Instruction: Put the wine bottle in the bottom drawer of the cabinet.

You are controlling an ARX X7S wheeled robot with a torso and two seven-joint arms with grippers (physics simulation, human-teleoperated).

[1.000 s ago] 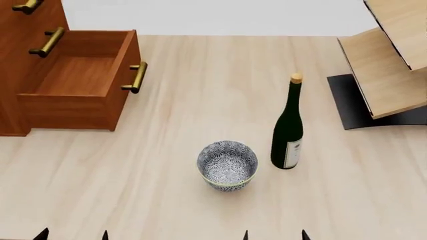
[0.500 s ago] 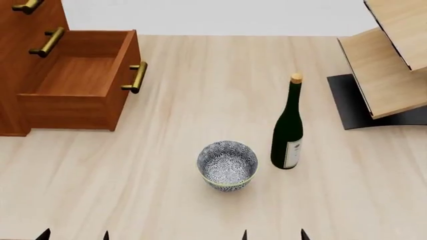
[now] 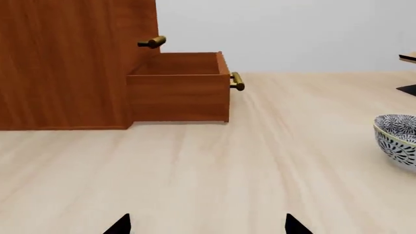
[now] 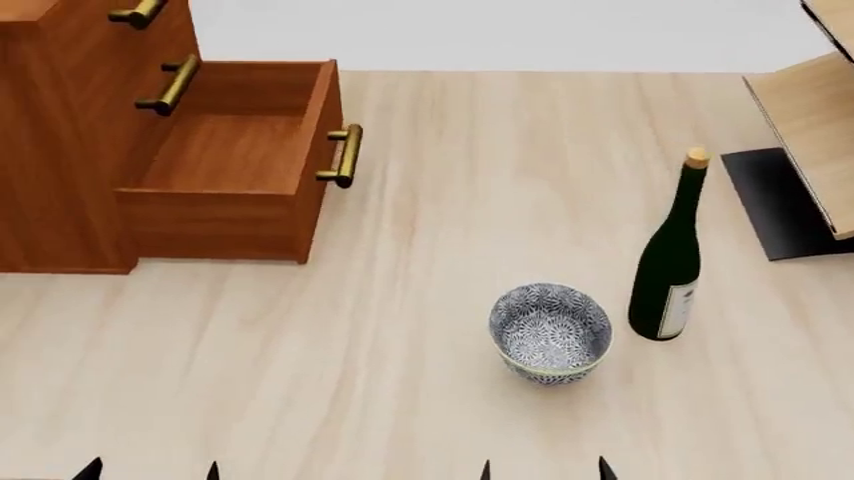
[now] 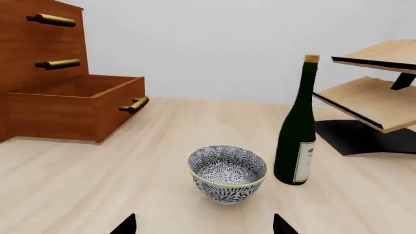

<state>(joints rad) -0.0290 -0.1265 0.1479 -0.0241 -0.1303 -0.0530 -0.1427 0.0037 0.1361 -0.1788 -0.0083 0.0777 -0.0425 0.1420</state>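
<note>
The dark green wine bottle (image 4: 667, 265) (image 5: 297, 134) stands upright on the pale wooden floor, right of a patterned bowl. The reddish-brown cabinet (image 4: 60, 140) (image 3: 71, 63) (image 5: 26, 58) is at the far left, and its bottom drawer (image 4: 227, 165) (image 3: 179, 87) (image 5: 75, 105) is pulled out and empty inside. My left gripper (image 4: 148, 470) (image 3: 204, 225) and right gripper (image 4: 545, 469) (image 5: 203, 225) show only black fingertips at the near edge, spread wide apart with nothing between them. Both are well short of the bottle.
A blue-and-white patterned bowl (image 4: 550, 332) (image 5: 227, 173) (image 3: 398, 139) sits just left of the bottle. A pale wooden rack on a black base (image 4: 801, 150) (image 5: 373, 107) stands at the far right. Two closed upper drawers with brass handles (image 4: 167, 85) sit above the open one.
The head view has shifted left, so cabinet, bowl and bottle all sit further right in the picture. The objects themselves have not moved relative to each other, and the fingertips keep their spread.
</note>
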